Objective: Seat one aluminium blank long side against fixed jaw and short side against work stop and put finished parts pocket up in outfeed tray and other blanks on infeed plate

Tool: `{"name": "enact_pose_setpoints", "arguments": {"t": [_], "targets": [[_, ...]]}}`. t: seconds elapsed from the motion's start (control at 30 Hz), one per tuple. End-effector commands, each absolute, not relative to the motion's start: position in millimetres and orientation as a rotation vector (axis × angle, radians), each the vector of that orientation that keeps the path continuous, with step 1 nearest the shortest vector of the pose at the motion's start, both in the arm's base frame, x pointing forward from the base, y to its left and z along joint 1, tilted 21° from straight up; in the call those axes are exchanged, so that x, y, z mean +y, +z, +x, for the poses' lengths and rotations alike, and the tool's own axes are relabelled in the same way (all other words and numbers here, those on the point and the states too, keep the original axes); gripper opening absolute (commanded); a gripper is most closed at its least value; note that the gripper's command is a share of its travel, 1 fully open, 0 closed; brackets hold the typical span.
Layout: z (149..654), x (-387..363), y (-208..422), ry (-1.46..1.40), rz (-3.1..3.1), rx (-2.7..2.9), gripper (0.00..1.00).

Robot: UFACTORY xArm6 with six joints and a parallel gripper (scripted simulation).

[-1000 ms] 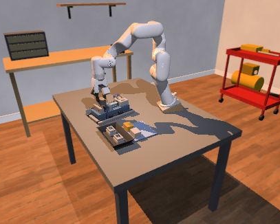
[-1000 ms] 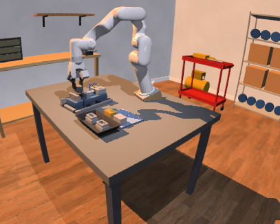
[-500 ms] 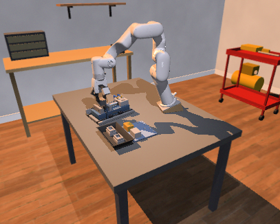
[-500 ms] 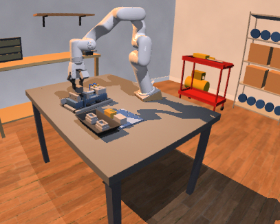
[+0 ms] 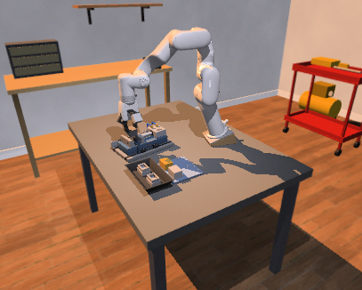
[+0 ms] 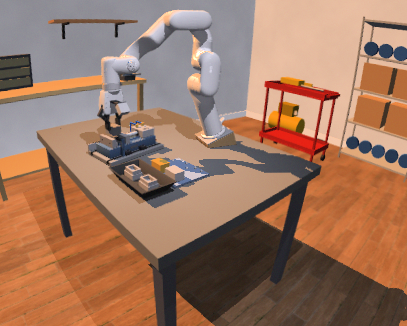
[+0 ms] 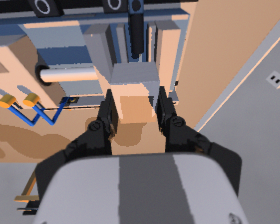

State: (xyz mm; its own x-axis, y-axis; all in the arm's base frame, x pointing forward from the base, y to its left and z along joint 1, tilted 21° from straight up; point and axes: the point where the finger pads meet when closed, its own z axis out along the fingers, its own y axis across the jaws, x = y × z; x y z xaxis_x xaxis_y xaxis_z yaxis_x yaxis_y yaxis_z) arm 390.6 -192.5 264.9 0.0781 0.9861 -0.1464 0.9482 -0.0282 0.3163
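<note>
Gripper (image 7: 136, 112) half shut on aluminium blank (image 7: 135, 87), hanging over vise (image 5: 140, 141) nr table's far-left corner. Blank prob. stiff, heavy-ish, slick; grip flat long sides, mid-length.

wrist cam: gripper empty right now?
No, the gripper is shut on a pale block, which sits squarely between its two black fingers above the vise.

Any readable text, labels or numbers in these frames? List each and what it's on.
None can be read in any view.
Dark drawer cabinet on the side bench: plain fronts, no labels.
Brown boxes on the shelf rack: no print visible.
Yellow tank on the red cart: no markings.
Vise and the block in the gripper: bare surfaces.
</note>
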Motion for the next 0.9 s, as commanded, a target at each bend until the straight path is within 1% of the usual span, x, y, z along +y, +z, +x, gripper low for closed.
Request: {"name": "enact_pose_setpoints", "arguments": {"t": [0.0, 0.87], "targets": [[391.3, -192.9, 266.8, 0.163, 2.03, 1.922, 0.0], [392.7, -193.6, 262.7, 0.163, 2.03, 1.922, 0.0]]}}
